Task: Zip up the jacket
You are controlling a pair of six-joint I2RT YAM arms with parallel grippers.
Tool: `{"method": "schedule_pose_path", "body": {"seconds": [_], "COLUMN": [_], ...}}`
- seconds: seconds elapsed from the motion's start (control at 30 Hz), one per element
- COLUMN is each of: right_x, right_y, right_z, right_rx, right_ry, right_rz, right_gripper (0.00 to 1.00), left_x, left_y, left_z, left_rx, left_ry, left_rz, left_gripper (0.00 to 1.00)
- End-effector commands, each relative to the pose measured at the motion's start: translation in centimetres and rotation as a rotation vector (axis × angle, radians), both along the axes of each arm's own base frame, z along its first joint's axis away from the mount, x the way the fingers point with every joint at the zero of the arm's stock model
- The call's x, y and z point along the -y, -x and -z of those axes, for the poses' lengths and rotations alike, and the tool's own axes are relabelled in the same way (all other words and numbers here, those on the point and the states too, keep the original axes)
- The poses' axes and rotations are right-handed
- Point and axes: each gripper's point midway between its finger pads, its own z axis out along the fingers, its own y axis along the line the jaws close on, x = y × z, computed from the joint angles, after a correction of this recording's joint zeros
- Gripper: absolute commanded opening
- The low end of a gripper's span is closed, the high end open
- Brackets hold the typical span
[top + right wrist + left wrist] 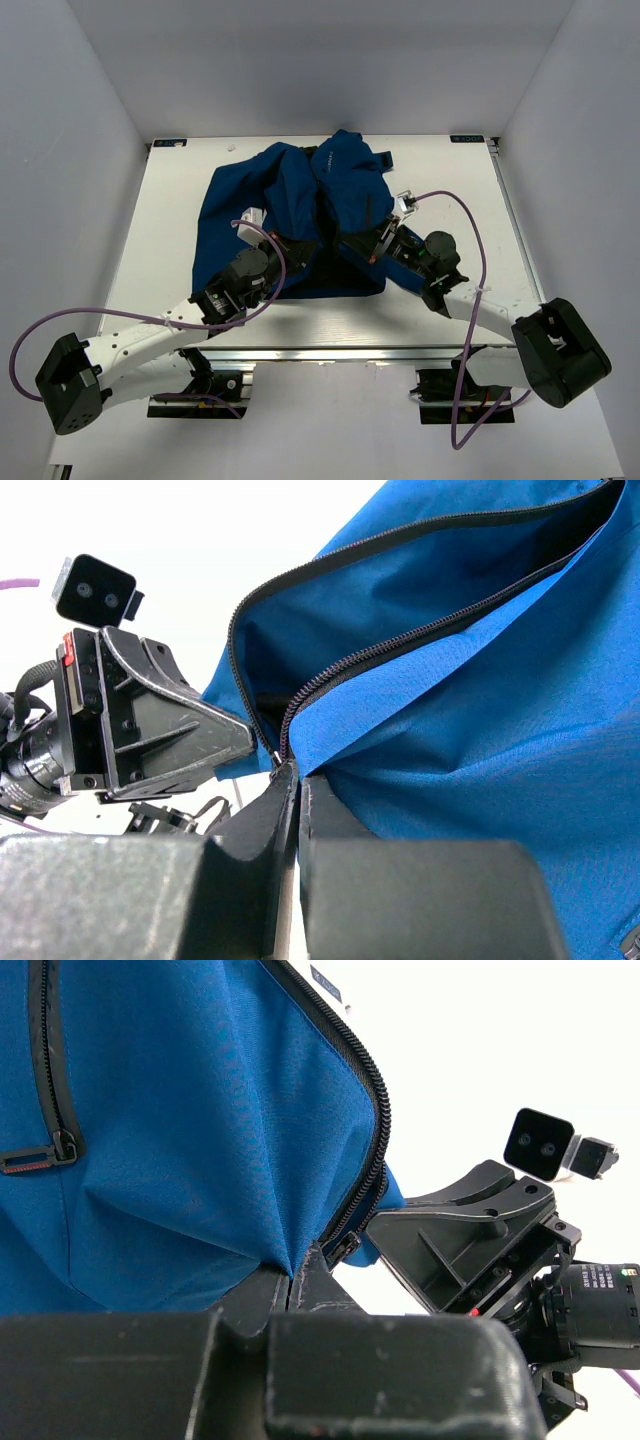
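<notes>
The royal-blue jacket (300,190) lies bunched on the white table, its front open along the dark zipper (322,215). My left gripper (298,252) is shut on the hem fabric just left of the zipper's bottom end; in the left wrist view (290,1275) the zipper teeth (375,1130) run down to a small end piece (345,1250) beside my fingers. My right gripper (365,247) is shut on the other hem edge; in the right wrist view (293,775) both rows of zipper teeth (400,645) gape apart above it. The two grippers face each other closely.
A pocket zipper with a pull tab (35,1158) sits on the left panel. The right gripper's body (470,1230) and the left gripper's body (150,730) each show in the other's wrist view. The table's near rail (320,352) lies just in front of the hem.
</notes>
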Motion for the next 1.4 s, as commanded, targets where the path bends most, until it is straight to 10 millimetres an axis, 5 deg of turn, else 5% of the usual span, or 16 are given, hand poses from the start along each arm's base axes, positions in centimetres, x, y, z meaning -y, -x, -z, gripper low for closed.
{"method": "schedule_pose_path", "body": {"seconds": [0.0, 1.37], "right_x": [0.0, -1.6], "right_y": [-0.1, -0.7], "right_z": [-2.9, -3.5], "right_rx": [0.079, 0.118], "right_ry": [-0.072, -0.030], "right_rz": [0.022, 0.062], "right_gripper": [0.00, 0.00], "left_x": [-0.3, 0.2], "left_y": [0.1, -0.3], "left_z": [-1.9, -1.8], "left_rx": [0.035, 0.021], "left_ry": [0.062, 0.056], "left_rz": [-0.015, -0.017], "left_gripper": [0.00, 0.00]}}
